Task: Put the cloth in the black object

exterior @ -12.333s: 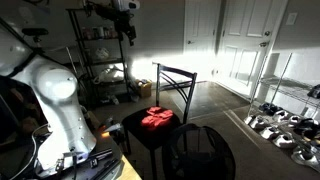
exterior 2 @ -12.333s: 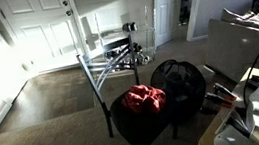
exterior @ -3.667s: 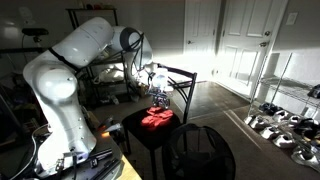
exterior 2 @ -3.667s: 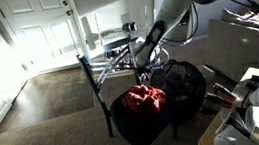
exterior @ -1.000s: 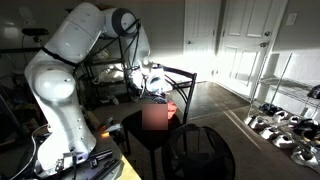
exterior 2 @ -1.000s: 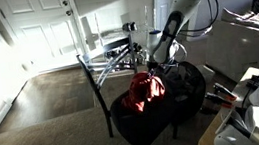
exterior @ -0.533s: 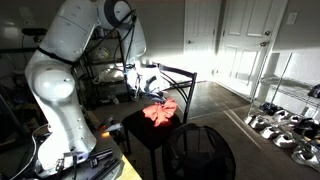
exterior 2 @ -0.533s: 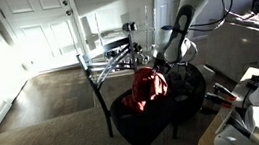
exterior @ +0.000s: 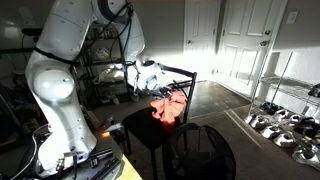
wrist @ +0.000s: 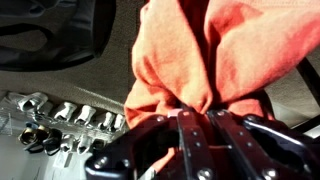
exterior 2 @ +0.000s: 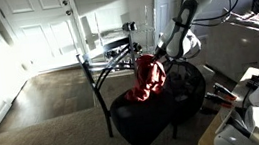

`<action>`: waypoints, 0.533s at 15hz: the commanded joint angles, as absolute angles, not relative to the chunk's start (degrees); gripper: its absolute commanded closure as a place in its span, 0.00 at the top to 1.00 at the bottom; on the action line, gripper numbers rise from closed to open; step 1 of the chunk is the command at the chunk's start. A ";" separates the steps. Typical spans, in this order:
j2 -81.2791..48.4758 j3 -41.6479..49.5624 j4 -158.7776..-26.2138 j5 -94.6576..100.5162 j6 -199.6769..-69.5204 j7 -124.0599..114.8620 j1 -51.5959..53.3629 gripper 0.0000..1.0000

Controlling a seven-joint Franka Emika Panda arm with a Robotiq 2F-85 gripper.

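A: Where's the cloth [exterior: 170,106] at right now?

B: Mid-frame, dangling from the tool [wrist: 190,112], which is pinched tight on its bunched top. It hangs over the dark surface [exterior: 138,128]. The black object [exterior: 205,150] sits lower right, maybe a mesh bin, too dim to tell.

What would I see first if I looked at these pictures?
The bright red cloth, dangling from the gripper over the small black chair. Next, the big white robot arm holding it up, and the round black basket standing right beside the chair.
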State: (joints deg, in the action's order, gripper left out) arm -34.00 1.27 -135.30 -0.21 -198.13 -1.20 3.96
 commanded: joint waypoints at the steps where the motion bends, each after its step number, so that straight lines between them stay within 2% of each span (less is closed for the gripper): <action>1: -28.22 5.54 -139.94 -5.30 -197.93 -1.29 7.56 0.03; 8: -26.44 10.41 -142.09 -12.19 -195.62 -1.51 13.14 0.03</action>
